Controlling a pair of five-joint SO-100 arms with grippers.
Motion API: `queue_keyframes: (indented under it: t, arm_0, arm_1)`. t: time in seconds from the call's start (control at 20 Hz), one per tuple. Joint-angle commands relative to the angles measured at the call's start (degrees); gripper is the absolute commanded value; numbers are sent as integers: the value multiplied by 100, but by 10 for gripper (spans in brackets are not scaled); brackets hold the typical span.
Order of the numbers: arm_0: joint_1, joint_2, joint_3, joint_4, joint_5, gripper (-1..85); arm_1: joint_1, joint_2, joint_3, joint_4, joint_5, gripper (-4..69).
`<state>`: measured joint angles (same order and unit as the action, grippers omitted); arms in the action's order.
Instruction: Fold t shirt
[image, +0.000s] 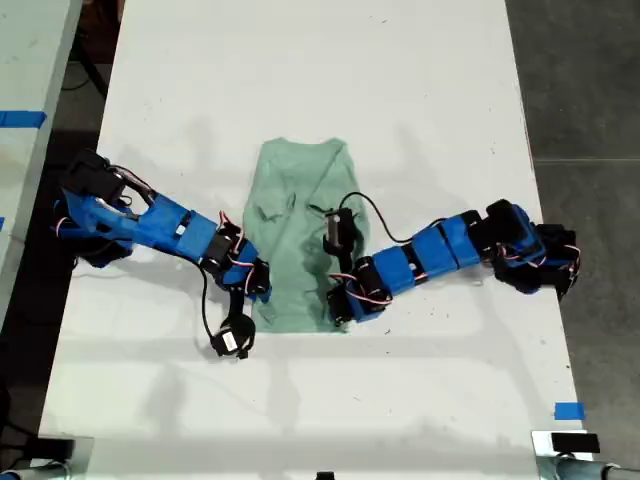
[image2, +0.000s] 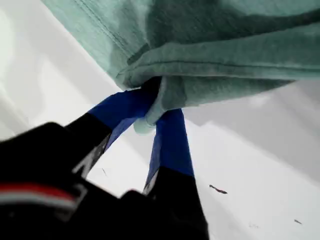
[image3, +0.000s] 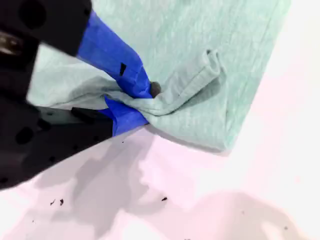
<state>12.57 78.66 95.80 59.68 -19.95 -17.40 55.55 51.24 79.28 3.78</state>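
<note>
a: entry. where is the t shirt (image: 295, 220)?

b: flat on the white tabletop (image: 300, 80), about mid-width in the exterior view, collar end away from the camera, hem end near. pale mint, wrinkled, sides folded in to a narrow strip.

a: my first pincer (image2: 152, 107)?

b: pressed together on the t shirt (image2: 225, 55). the blue tips pinch a bunched bit of hem edge. the cloth there is raised off the tabletop and casts a shadow below.

a: my second pincer (image3: 137, 100)?

b: also pinching the t shirt (image3: 200, 40). its blue tips clamp a small ridge of cloth at the garment's edge, near one corner. that corner lies flat on the tabletop, and a few dark specks (image3: 164, 199) sit on the white surface nearby.

a: arms in the exterior view?

b: one blue arm (image: 160, 225) reaches in from the exterior view's left and meets the near hem on that side. another blue arm (image: 440, 250) reaches in from the exterior view's right, to the near hem corner on its side. both lie low over the tabletop. cannot tell from the wrist views which is first and which is second.

a: anything else?

b: a scrap of blue tape (image: 568, 411) near the tabletop's near corner at the exterior view's right, well apart from the shirt.
</note>
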Motion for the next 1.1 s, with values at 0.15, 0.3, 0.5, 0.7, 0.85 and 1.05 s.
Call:
queue_keyframes:
  t: [0.15, 0.3, 0.5, 0.7, 0.85, 1.05]
  arm_0:
    - [18, 246, -1907, 1564, 316, -1]
    - [-519, 334, -2294, 2021, 861, -1]
    - [-1485, 879, -2232, 2742, 1512, -1]
    - [-2909, 1125, -2030, 3006, 2549, -1]
    - [-3709, 1020, -1872, 2874, 3164, -1]
    - [-4271, 510, -1898, 2637, 3735, 151]
  arm_1:
    - [343, 1134, -299, 545, -721, 19]
    - [914, 1802, -308, 773, -1433, 19]
    - [2057, 2355, -255, 861, -2707, 19]
    - [3085, 2373, -378, 809, -3744, 19]
    - [3630, 2268, -352, 659, -4421, 19]
    - [4104, 1951, -352, 299, -5238, 67]
